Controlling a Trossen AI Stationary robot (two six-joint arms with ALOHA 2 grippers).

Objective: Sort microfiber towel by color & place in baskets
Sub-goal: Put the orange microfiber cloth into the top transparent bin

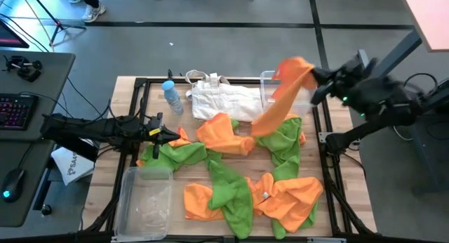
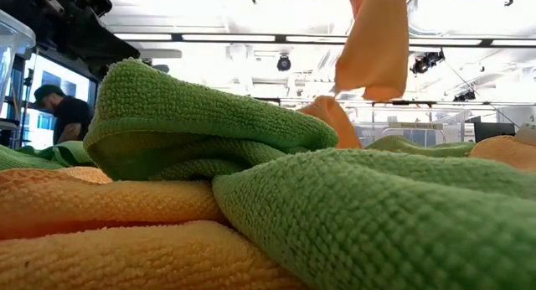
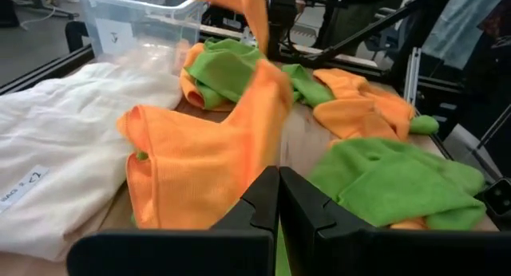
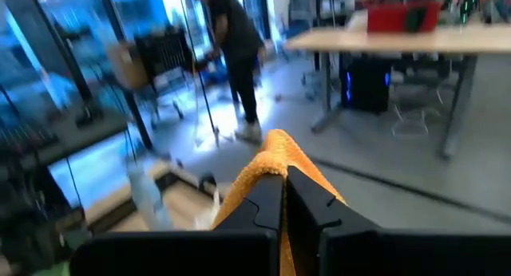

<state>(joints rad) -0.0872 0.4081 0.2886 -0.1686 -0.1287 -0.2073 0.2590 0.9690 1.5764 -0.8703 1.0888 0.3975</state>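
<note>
Several orange and green towels lie heaped on the table (image 1: 231, 180), filling the foreground of the low view (image 2: 276, 198). My right gripper (image 1: 316, 80) (image 4: 283, 184) is over the table's far right part, shut on one orange towel (image 1: 280, 102) (image 2: 377, 38) that hangs slanting down toward the heap. One clear basket (image 1: 268, 81) (image 3: 136, 21) stands just behind that towel. The other basket (image 1: 144, 201) sits at the near left corner. My left gripper (image 1: 168, 135) (image 3: 279, 192) is shut, low over the heap's left end beside a green towel (image 1: 179, 153). My right gripper pinches the orange towel at its top, where a bunched fold (image 4: 275, 148) sticks out past the fingertips. The fingers come level from the table's right side. The towel hangs slack below them. I cannot tell whether its lower end (image 1: 261, 125) rests on the heap.
A white fabric bag (image 1: 224, 99) (image 3: 56, 140) lies at the far middle, and a clear bottle with a blue cap (image 1: 172, 95) stands to its left. The black frame rails (image 1: 140, 85) border the table. A person (image 4: 227, 37) moves in the room beyond.
</note>
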